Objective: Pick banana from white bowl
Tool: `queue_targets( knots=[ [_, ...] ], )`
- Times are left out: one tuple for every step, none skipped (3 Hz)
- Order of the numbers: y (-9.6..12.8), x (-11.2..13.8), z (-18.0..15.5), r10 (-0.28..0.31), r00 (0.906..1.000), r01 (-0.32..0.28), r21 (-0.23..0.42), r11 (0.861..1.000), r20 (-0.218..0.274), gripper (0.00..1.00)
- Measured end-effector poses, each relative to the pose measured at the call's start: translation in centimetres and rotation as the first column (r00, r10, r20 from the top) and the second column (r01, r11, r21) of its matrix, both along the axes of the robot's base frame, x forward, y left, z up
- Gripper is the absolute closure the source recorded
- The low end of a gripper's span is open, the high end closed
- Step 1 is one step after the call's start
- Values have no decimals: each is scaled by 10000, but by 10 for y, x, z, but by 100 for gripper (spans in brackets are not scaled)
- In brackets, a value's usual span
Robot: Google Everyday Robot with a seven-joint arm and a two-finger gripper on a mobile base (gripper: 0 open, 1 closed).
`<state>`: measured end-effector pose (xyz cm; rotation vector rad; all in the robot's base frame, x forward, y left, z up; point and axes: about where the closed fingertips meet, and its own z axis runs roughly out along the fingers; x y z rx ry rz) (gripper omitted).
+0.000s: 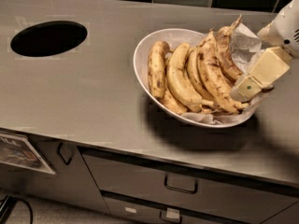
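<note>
Your blocky cream gripper (245, 87) hangs over the glossy white bowl (140, 62) (open or closed, you can't tell) beside the long, brown-blotched banana (212, 77).

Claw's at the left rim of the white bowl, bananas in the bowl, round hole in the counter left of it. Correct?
No. The camera view shows the claw at the right rim of the white bowl, not the left. The bananas are in the bowl, and the round hole in the counter is left of it.
</note>
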<state>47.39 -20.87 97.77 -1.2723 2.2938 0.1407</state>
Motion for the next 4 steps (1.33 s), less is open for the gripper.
queue_targets(
  knots=[
    [27,12,1,-238,9996,229,712,9972,130,0],
    [48,20,-2,-752,9971,737,1079,9914,97,7],
    [59,26,-11,-1342,9909,1342,1242,9831,-84,23],
    [60,28,-23,-2170,9755,2195,900,9715,-372,31]
  ],
)
